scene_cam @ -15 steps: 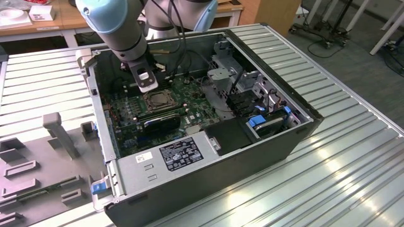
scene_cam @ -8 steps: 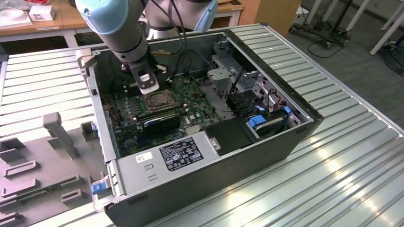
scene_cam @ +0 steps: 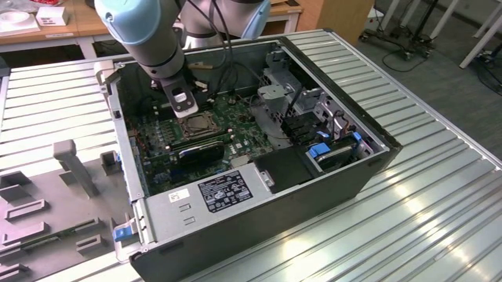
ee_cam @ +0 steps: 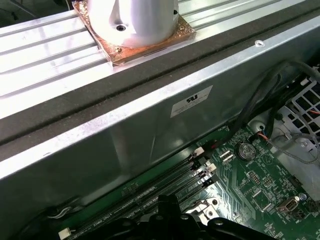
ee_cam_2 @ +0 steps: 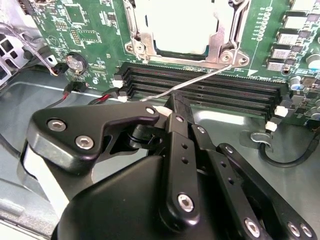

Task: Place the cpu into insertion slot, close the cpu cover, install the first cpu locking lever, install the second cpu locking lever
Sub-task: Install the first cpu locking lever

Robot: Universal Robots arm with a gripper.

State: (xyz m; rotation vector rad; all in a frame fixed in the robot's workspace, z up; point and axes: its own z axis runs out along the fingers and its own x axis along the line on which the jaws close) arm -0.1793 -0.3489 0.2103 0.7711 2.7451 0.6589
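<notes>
Hanging inside the open computer case (scene_cam: 368, 170), the gripper (ee_cam_2: 172, 107) had its fingers pinched together on a thin silver locking lever (ee_cam_2: 200, 80) that ran away from the tips toward the insertion slot (ee_cam_2: 180, 30), where the cpu (ee_cam_2: 182, 22) lay under its closed cpu cover (ee_cam_2: 142, 42).

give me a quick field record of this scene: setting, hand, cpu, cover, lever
setting: open computer case on a ribbed metal table
hand: hand lowered inside the case, just above the insertion slot
cpu: cpu seated in the slot
cpu cover: cpu cover closed over the cpu
lever: thin wire lever slanting from the slot's corner toward the hand
</notes>
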